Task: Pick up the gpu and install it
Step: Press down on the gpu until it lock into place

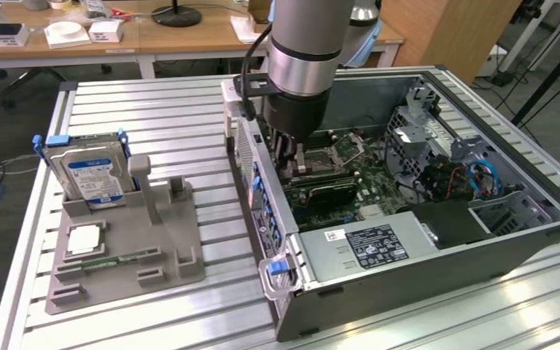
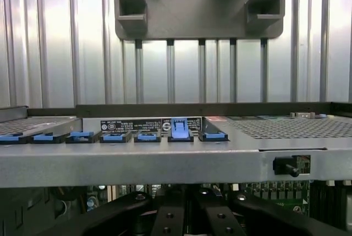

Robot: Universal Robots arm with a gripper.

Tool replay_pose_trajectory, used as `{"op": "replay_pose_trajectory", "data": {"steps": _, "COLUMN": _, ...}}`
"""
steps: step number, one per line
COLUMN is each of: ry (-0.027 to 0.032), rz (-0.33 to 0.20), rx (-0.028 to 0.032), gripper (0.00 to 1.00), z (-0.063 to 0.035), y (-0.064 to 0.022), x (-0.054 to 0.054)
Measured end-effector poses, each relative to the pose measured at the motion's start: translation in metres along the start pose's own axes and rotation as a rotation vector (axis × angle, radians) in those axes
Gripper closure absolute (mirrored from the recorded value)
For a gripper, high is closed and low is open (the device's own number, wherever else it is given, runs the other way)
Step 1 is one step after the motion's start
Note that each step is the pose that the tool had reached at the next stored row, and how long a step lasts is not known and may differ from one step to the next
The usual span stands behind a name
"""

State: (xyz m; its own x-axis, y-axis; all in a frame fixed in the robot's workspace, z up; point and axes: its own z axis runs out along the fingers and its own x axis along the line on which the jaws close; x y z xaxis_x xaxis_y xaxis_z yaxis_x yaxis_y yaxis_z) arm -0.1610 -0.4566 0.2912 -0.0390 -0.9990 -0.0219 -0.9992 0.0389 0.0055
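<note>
Gpu point(image 1: 321, 191) sat low in the open computer case point(image 1: 513, 240), on the motherboard point(image 1: 378, 191), just under my gripper point(image 1: 294, 162). My fingers point(image 2: 168, 217) were pressed together, down inside the case; whether they pinched the card I could not tell. Hard drive point(image 1: 87, 173) stood upright in the grey holder point(image 1: 168, 251), well apart.

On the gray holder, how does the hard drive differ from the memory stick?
The hard drive stands upright in its slot; the memory stick lies low along the holder. The hard drive is thick and broad, the memory stick thin and narrow. The hard drive is silver with a blue-white label and a blue frame; the memory stick is green. Both sit on the gray holder, at the exterior view's left of the computer case.
</note>
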Motion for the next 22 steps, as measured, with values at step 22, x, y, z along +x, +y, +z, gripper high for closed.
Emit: {"op": "replay_pose_trajectory", "data": {"steps": 22, "ry": -0.0001, "rz": 0.001, "rx": -0.0045, "gripper": 0.89, "z": -0.0108, "y": 0.0088, "x": 0.000}}
